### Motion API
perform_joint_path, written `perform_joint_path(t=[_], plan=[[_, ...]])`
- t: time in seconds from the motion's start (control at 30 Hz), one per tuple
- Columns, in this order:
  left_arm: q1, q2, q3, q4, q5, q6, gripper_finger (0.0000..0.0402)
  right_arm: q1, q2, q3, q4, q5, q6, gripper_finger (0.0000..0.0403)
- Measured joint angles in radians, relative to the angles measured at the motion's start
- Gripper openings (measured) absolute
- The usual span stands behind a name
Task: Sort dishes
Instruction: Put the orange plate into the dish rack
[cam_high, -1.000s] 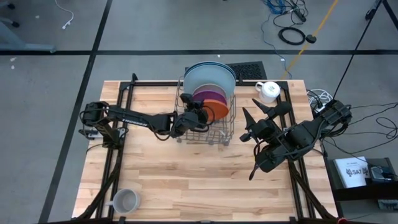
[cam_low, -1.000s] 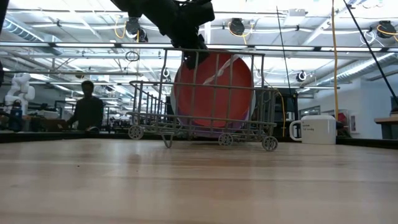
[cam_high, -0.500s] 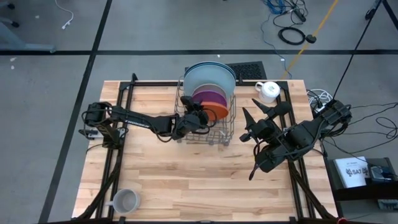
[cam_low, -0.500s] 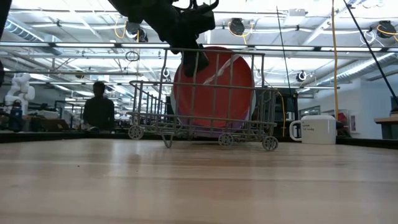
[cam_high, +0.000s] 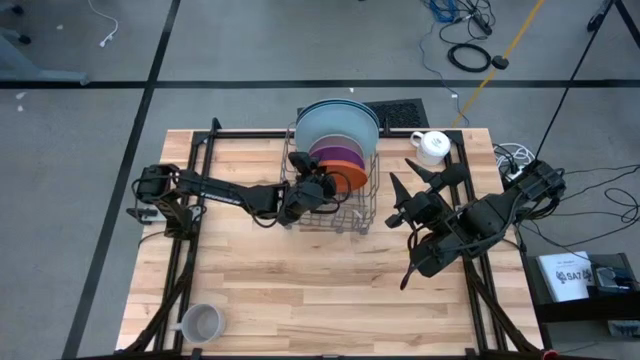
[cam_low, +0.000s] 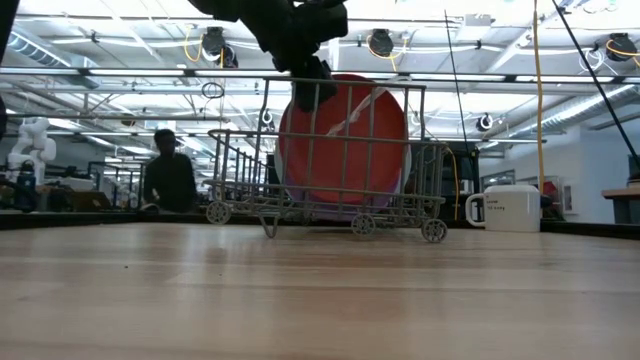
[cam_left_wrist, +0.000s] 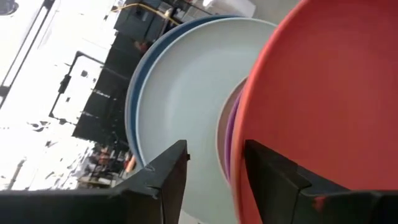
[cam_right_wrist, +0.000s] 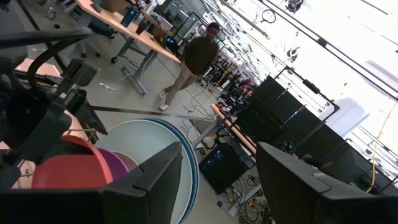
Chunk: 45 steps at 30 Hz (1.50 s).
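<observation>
From above, a wire dish rack (cam_high: 330, 190) stands at the far middle of the desk (cam_high: 300, 290). The orange plate (cam_high: 347, 175) stands upright in it, in front of the purple plate (cam_high: 335, 153), the light blue plate (cam_high: 335, 125) and the dark blue plate (cam_high: 372, 112). The left gripper (cam_high: 322, 184) sits at the orange plate's rim. The right gripper (cam_high: 402, 210) waits beside the rack, fingers apart, empty.

At desk level, the left gripper (cam_low: 312, 88) hangs at the orange plate's (cam_low: 345, 140) top edge.

The left wrist view shows the released fingers (cam_left_wrist: 165, 177) straddling the orange plate's (cam_left_wrist: 323, 106) rim without pinching it.
</observation>
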Motion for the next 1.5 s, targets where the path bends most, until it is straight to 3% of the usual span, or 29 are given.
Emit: perform_joint_path(t=[0.77,1.23,1.5], plan=[[-0.039,-0.002,0.002,0.0,-0.022,0.0,0.0162,0.0,0.0,0.0,0.0,0.0,-0.001,0.0199],[-0.038,-0.003,0.003,0.004,-0.138,0.0,0.0162,0.0,0.0,0.0,0.0,0.0,-0.001,0.0199],[-0.042,-0.003,0.003,0.03,-0.143,-0.059,0.0162,0.0,0.0,0.0,0.0,0.0,0.0,0.0199]])
